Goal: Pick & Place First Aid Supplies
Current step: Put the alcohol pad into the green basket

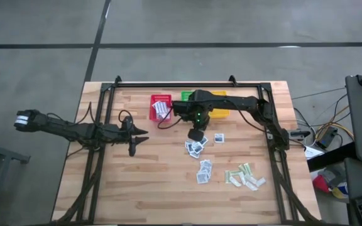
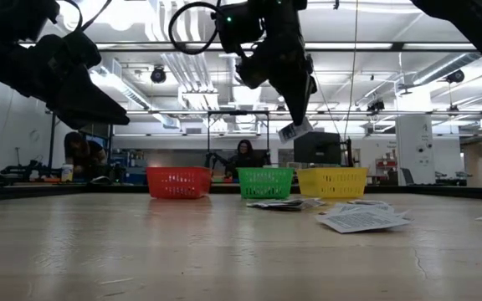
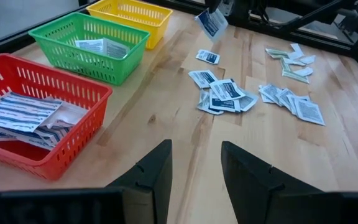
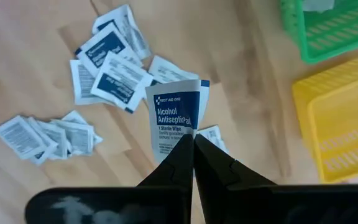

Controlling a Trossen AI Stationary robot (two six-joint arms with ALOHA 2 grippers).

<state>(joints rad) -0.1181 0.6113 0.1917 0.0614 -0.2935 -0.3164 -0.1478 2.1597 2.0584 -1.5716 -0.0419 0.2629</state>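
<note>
So the wooden table (image 1: 137, 182) had three baskets lined up along the far side: red basket (image 3: 36, 118), green basket (image 3: 89, 43) and yellow basket (image 3: 129, 15). The red one already held oblong striped packets (image 3: 17, 115), and the green one had a couple of white-blue packets (image 3: 101, 46) in it. Loose supplies were spread on the bare wood in front of them: a pile of square white-blue packets (image 3: 222, 96), a second cluster (image 3: 291, 102) next to it, and the pale strips (image 1: 245, 176) farther out toward the right side.

The right gripper (image 4: 193, 146) was up off the table, over the loose pile, and just in front of the green and yellow baskets. Its fingers were pressed together, pinching an alcohol antiseptic packet (image 4: 176, 118) by one edge, so the packet hung free below the tips. The left gripper (image 3: 194, 165) was parked well off to the left, fingers spread, holding nothing.

If I were doing this bit, I'd guess the packet belonged with its lookalikes in the green basket. With only an edge pinch, I'd carry it slowly, stay above the rim, get over the middle, then let go low so it didn't flutter out.
</note>
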